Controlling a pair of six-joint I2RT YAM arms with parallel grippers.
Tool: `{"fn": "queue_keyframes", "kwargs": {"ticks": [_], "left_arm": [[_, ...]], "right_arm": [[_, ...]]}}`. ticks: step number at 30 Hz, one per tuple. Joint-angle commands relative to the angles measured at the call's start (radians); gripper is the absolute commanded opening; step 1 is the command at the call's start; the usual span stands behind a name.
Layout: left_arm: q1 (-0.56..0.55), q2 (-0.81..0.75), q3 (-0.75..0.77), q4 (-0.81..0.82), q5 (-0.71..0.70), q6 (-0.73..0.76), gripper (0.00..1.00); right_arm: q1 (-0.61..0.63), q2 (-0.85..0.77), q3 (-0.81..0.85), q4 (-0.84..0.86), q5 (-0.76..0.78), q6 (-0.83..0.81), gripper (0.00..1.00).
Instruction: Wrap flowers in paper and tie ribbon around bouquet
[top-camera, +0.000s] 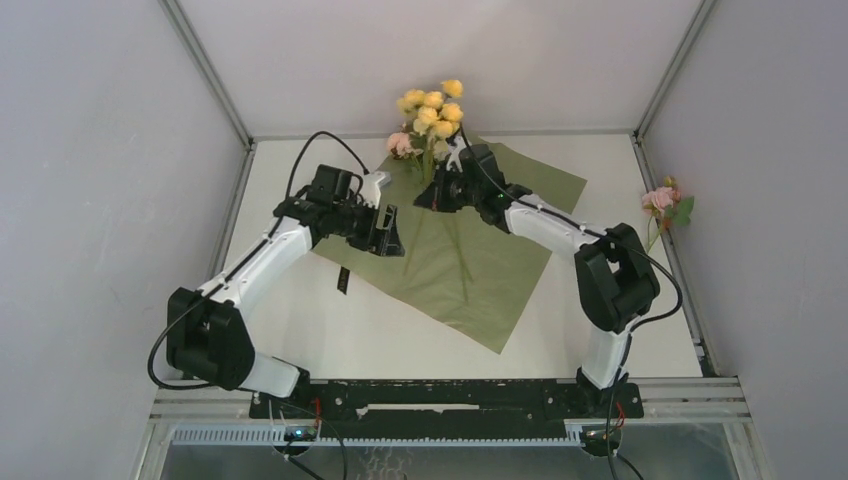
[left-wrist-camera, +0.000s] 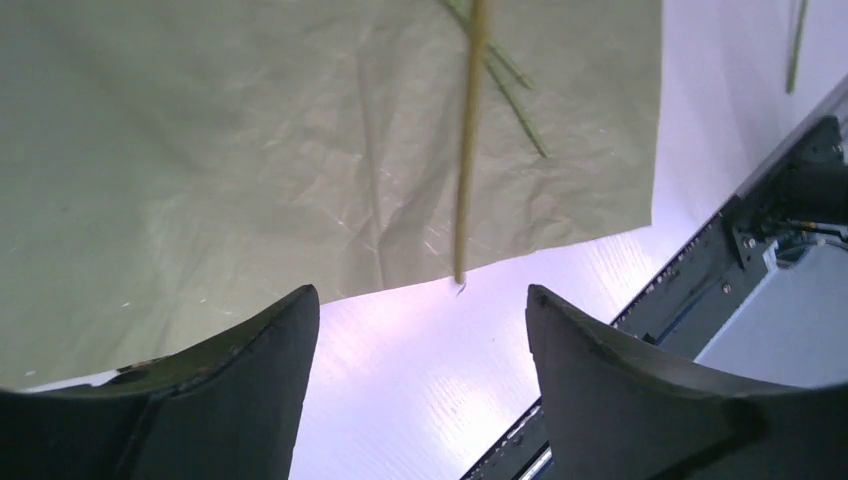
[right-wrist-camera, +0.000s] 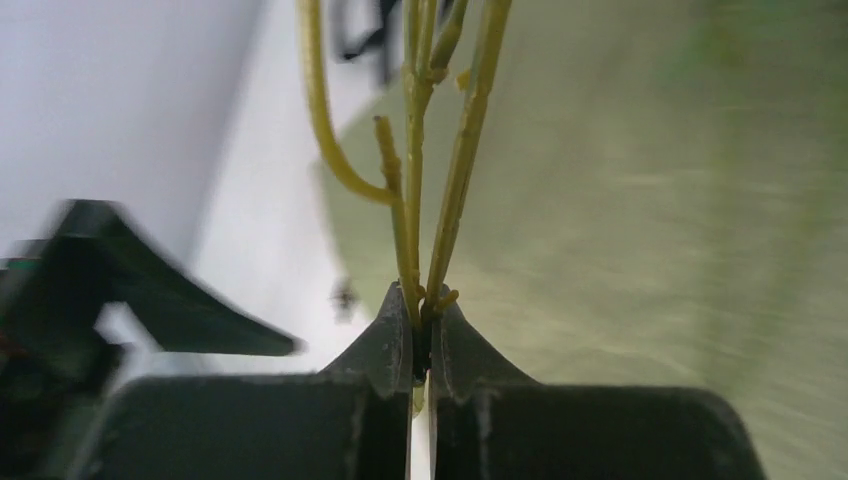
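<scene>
The paper (top-camera: 480, 250) lies flat on the table, olive side up. The flowers (top-camera: 432, 112), yellow and pink blooms, stand over its far corner. Their thin stems (top-camera: 461, 250) trail down across the sheet. My right gripper (top-camera: 440, 192) is shut on the stems (right-wrist-camera: 455, 150) just below the blooms, with its jaws pinched tight (right-wrist-camera: 421, 305). My left gripper (top-camera: 391, 232) hovers open over the paper's left edge with nothing between its fingers (left-wrist-camera: 420, 310). One stem end (left-wrist-camera: 467, 150) lies ahead of it on the paper (left-wrist-camera: 250, 150). A short black piece of ribbon (top-camera: 343, 280) shows beside the sheet. The bouquet is in view.
A separate pink flower sprig (top-camera: 662, 200) leans at the table's right edge. White walls enclose the table on three sides. The black mounting rail (top-camera: 450, 395) runs along the near edge, also in the left wrist view (left-wrist-camera: 760, 240).
</scene>
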Motion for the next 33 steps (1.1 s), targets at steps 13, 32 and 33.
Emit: {"fn": "queue_keyframes", "kwargs": {"ticks": [13, 32, 33], "left_arm": [[0.224, 0.048, 0.047, -0.019, -0.100, 0.057, 0.79], [0.224, 0.034, 0.028, 0.001, -0.098, 0.103, 0.79], [0.224, 0.031, 0.026, 0.001, -0.100, 0.108, 0.79]], "right_arm": [[-0.054, 0.376, 0.709, -0.889, 0.618, -0.435, 0.39], [-0.550, -0.250, -0.121, -0.790, 0.800, -0.225, 0.65], [-0.613, -0.262, -0.158, -0.774, 0.802, -0.227, 0.67]]}}
